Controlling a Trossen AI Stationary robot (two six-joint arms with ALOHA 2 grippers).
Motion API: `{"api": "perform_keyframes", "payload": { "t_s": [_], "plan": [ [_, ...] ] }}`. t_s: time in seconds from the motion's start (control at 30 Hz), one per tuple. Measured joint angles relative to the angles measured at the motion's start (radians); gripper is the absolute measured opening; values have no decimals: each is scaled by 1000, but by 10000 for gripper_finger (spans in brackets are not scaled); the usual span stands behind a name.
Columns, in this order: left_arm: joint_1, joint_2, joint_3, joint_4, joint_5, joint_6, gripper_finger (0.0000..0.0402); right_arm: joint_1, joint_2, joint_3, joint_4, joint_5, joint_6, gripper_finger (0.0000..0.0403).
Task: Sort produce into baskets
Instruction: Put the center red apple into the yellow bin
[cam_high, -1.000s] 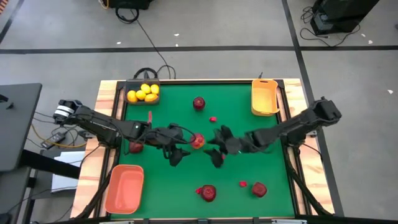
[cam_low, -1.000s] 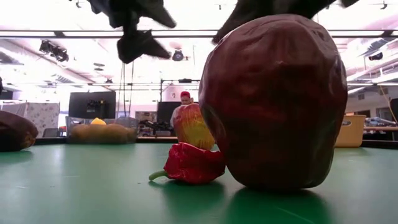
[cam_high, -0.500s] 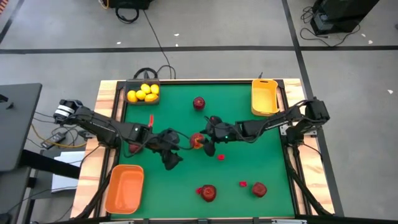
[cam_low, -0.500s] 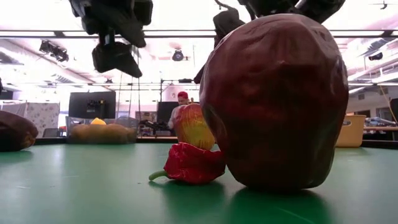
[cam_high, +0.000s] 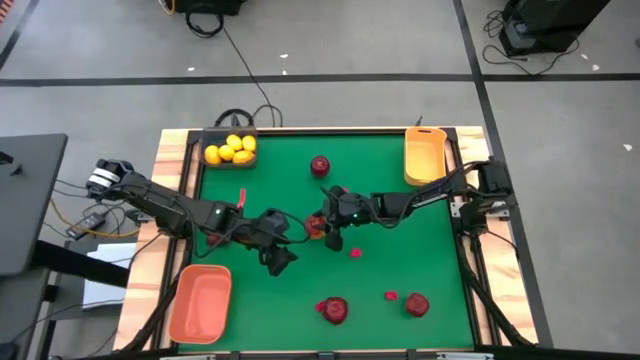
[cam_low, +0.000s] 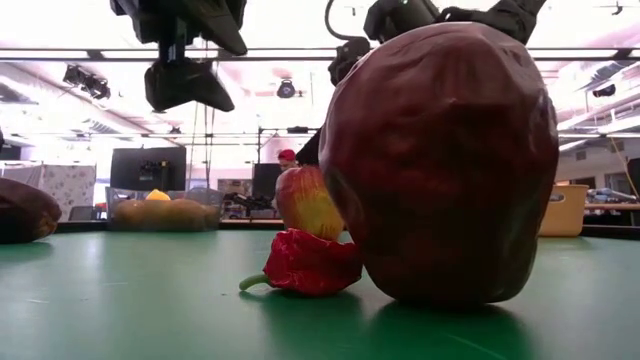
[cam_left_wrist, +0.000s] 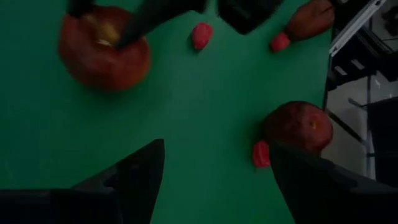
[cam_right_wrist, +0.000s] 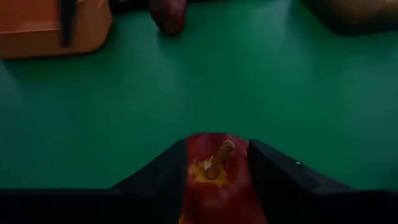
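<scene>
The room is the largest thing here: grey floor marked with dark tape lines in the high view, and in the low view a ceiling of bright strip lights above monitors and desks. A green table (cam_high: 400, 260) with a wooden frame sits in the middle. The orange tray (cam_high: 200, 303) lies at its near left corner, the yellow tray (cam_high: 425, 155) at the far right, and the dark grey tray (cam_high: 229, 150) at the far left holds the lemons (cam_high: 232, 149).

The left gripper (cam_high: 279, 257) hovers left of centre, its fingers (cam_left_wrist: 140, 174) spread wide with nothing between them. The right gripper (cam_high: 327, 229) reaches to the table's centre; its fingers (cam_right_wrist: 273, 169) stand on either side of a red-orange apple (cam_right_wrist: 215, 171), close against it.

A dark red apple (cam_high: 320, 165) sits toward the far edge, another (cam_high: 335, 310) near the front edge with a red pepper (cam_low: 305, 262) touching it, and a third (cam_high: 416, 304) to its right. Small red pieces (cam_high: 355, 252) lie between.
</scene>
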Motion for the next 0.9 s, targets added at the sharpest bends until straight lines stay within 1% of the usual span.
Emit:
{"api": "perform_keyframes", "payload": {
  "t_s": [0.27, 0.43, 0.63, 0.73, 0.9],
  "plan": [
    [-13, 0, 0, 8, -20, -24, 294, -2, 7, 0, 24, -16, -36, 134],
    [-13, 0, 0, 7, -21, -23, 294, -14, 7, 0, 32, -18, -46, 84],
    [-13, 0, 0, 7, -21, -22, 294, -40, 7, 0, 38, -71, -50, 18],
    [-13, 0, 0, 7, -21, -22, 294, -50, 7, -1, 39, -97, -32, 11],
    [-13, 0, 0, 7, -21, -21, 294, -54, 7, -1, 42, -99, 39, 7]
  ]
}}
